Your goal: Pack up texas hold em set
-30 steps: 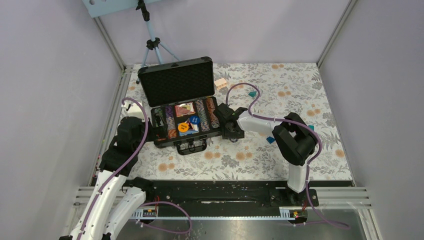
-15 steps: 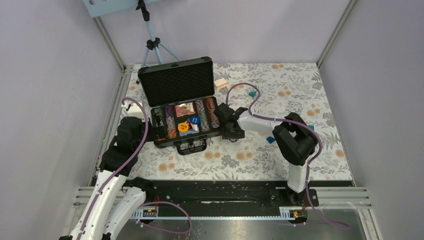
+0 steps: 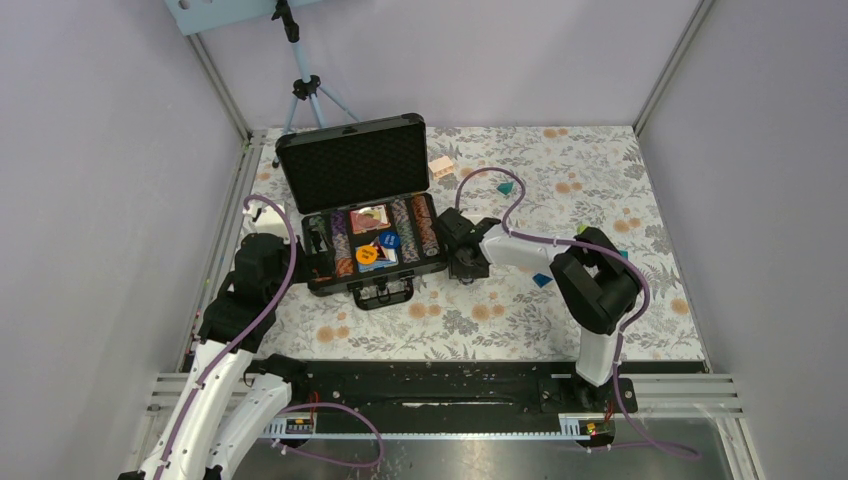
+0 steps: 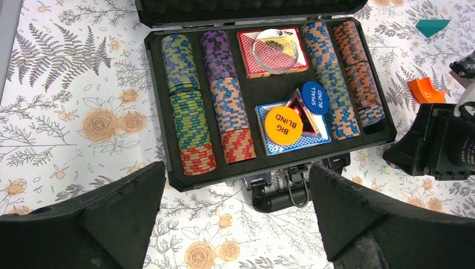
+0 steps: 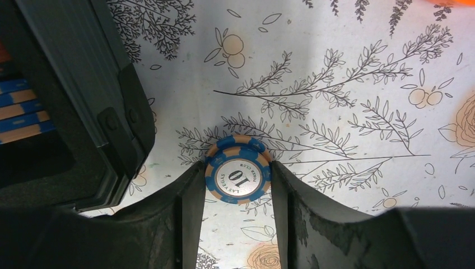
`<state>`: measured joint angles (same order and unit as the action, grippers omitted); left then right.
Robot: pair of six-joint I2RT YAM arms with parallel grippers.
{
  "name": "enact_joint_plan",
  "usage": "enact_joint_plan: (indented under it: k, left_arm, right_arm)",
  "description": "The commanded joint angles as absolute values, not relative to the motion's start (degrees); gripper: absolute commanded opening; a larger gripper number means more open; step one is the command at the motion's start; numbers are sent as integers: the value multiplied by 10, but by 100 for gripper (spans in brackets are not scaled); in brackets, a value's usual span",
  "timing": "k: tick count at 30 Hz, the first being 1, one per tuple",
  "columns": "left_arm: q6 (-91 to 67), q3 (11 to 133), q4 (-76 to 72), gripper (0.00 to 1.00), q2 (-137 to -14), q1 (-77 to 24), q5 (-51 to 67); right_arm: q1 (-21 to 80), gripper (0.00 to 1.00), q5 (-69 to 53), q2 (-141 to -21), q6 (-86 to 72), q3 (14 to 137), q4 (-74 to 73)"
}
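1. Your left arm (image 3: pixel 228 318) reaches forward from its base along the left side, with the elbow raised and the wrist turned to the right.
2. Your left gripper (image 4: pixel 236 174) has its jaws spread wide and holds nothing.
3. Your right arm (image 3: pixel 592 300) rises from its base, folds at the elbow and stretches out to the left.
4. Your right gripper (image 5: pixel 238 168) points downward, with both fingers (image 5: pixel 187 202) pressed against opposite sides of a poker chip (image 5: pixel 238 178).
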<state>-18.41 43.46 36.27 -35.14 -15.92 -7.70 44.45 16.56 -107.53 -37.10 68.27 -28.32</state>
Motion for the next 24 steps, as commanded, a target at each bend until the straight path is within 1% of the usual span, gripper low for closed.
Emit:
enact_joint_plan:
  k: [1, 6, 8, 14, 24]
  left_arm:
    - [-178, 434, 332, 99, -352, -161, -74]
    - [-179, 435, 333, 99, -354, -161, -74]
    - [-180, 436, 333, 99, -354, -162, -73]
    - [-192, 444, 341, 99, -354, -162, -70]
    - [-218, 455, 343, 99, -354, -161, -54]
  right_arm:
    - [431, 31, 164, -1072, -366, 642, -304]
    - [429, 8, 155, -1055, -347, 646, -293]
    - [429, 2, 148, -1043, -337, 657, -292]
    - [429, 1, 150, -1012, -298, 686, -292]
    - [428, 1, 151, -965, -277, 678, -294]
